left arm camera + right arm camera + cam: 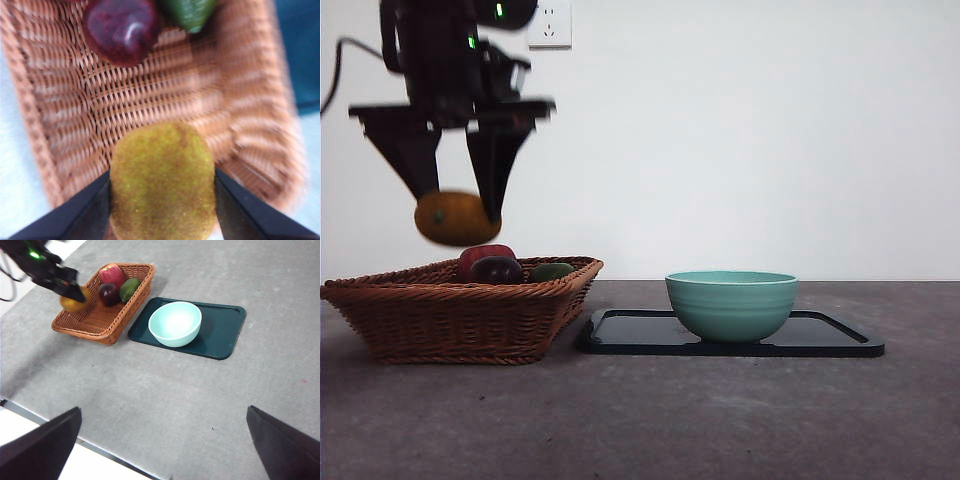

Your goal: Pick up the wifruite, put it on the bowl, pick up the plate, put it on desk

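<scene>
My left gripper (460, 205) (161, 175) is shut on the wifruite (457, 218) (162, 180) (75, 302), a fuzzy orange-brown fruit, and holds it in the air above the near-left part of the basket. To the right, the teal bowl (731, 303) (175, 323) stands empty on the plate (830, 340) (225, 330), a dark rectangular tray lying on the desk (720, 420) (200, 400). High above the desk's front, my right gripper (163, 410) is open and holds nothing.
A wicker basket (450, 320) (150, 100) (95, 322) sits left of the plate. In it lie a red fruit (480, 257) (112, 274), a dark purple fruit (498, 270) (122, 30) and a green fruit (552, 271) (190, 12).
</scene>
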Tool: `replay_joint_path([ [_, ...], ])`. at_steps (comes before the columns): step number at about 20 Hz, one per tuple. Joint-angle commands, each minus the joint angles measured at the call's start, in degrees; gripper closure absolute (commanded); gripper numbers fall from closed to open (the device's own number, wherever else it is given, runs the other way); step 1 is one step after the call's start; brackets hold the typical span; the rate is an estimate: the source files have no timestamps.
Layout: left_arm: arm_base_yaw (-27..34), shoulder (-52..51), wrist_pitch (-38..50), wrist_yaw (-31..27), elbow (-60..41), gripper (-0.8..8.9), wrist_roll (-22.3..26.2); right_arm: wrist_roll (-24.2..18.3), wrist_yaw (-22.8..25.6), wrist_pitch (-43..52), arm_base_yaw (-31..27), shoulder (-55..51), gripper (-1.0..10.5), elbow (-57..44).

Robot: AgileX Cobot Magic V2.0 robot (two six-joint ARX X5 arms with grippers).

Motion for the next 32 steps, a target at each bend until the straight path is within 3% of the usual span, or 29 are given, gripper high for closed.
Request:
replay_joint_path([
  [1,-0.3,4.4,1.7,-0.2,0.5,5.98,-0.3,0.7,0.0,-4.0,0.2,0.1,3.5,0.6],
  [7,-0.3,10.9,6.1,-0.1,0.5,5.97,-0.3,0.7,0.0,-4.0,0.2,0.1,3.5,0.6],
  [16,-0.3,11.7,5.7,0.1,0.5,5.90,0.0,0.8,0.0,-4.0,0.2,0.1,3.5,0.6],
  [21,-0.3,11.7,4.7,0.1,0.7,3.22,0.1,0.8,0.0,-4.0,0.2,0.1,3.5,0.6],
  [26,-0.3,10.3,-3.4,0.1,5.8,3.13,2.5,0.8,0.0,-4.0,0.2,0.1,3.5,0.6],
  [32,-1.6,-1.4,-6.0,0.1,5.9,3.13,3.4,0.8,0.0,-4.0,0.2,0.1,3.5,0.6],
])
